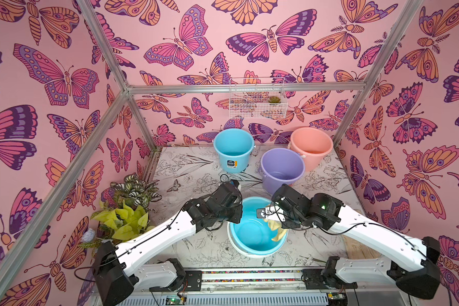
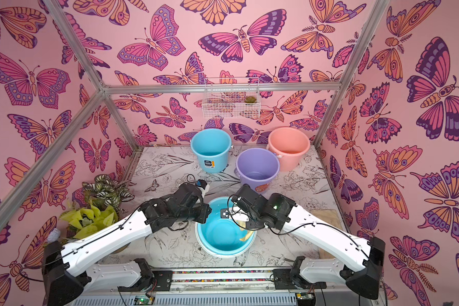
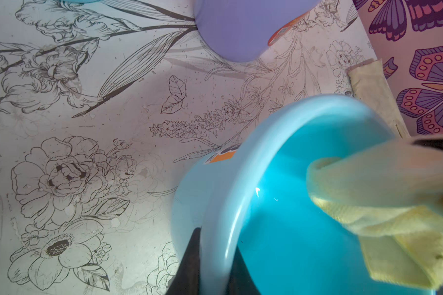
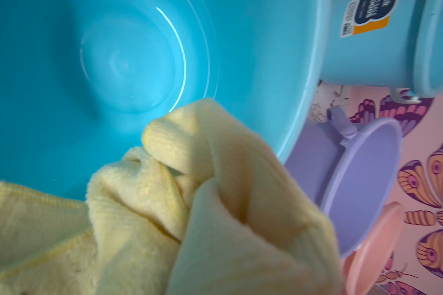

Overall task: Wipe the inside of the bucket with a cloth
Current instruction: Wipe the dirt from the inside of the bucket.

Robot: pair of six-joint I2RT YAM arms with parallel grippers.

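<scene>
Straddling near blue bucket (image 3: 266,127) rim, left gripper (image 3: 216,245) clamped, left wrist view only; right gripper (image 1: 267,216) pinches cloth (image 4: 189,204), fingers buried.

1. Left arm (image 1: 159,242) and right arm (image 1: 368,233): long white tapered shells between bulky black joint housings.
2. Thin black cables (image 1: 149,238) run along the white shells, pinned by small clips; tiny dark screws dot the shells.
3. A green light (image 1: 323,207) glows on the right arm's black joint.
4. Left gripper (image 3: 216,242): fingers (image 3: 189,258) black and tapering.
</scene>
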